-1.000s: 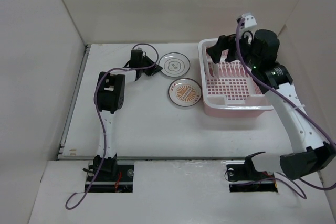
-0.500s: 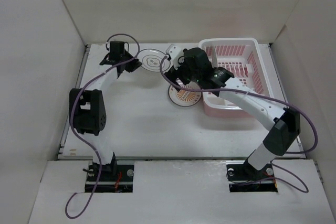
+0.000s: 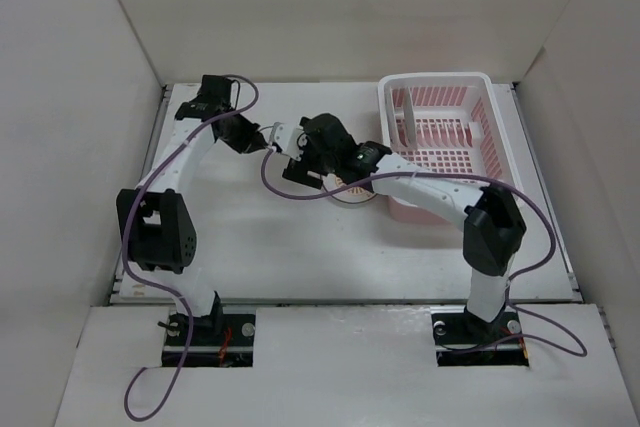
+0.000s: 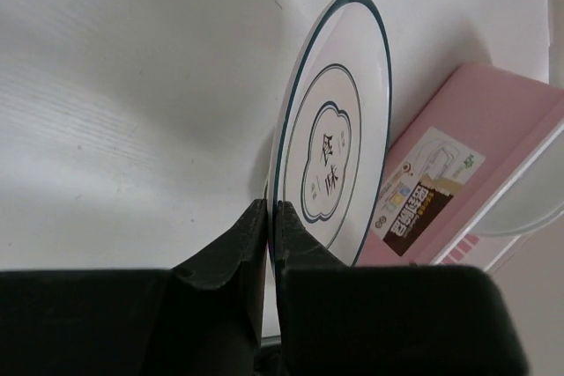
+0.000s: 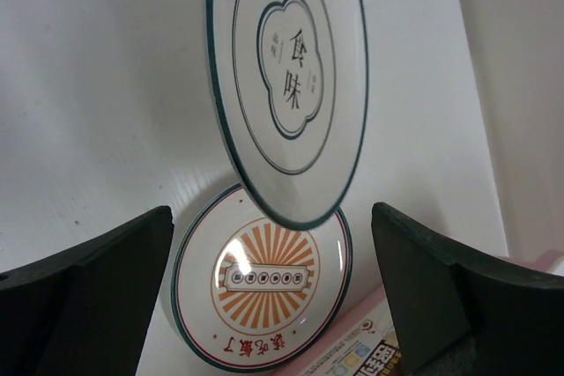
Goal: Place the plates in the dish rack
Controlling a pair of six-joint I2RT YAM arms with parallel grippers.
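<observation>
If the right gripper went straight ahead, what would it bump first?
Probably the white teal-rimmed plate, which the left gripper holds on edge, just ahead of the right gripper. The orange sunburst plate lies farther, lower.

White table (image 3: 260, 237), sunburst plate (image 5: 264, 301), pink dish rack (image 3: 436, 78)

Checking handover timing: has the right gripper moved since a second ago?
Yes. The right gripper has swung left, off the dish rack, over the table left of it. It is open and faces the teal-rimmed plate that the left gripper pinches.
</observation>
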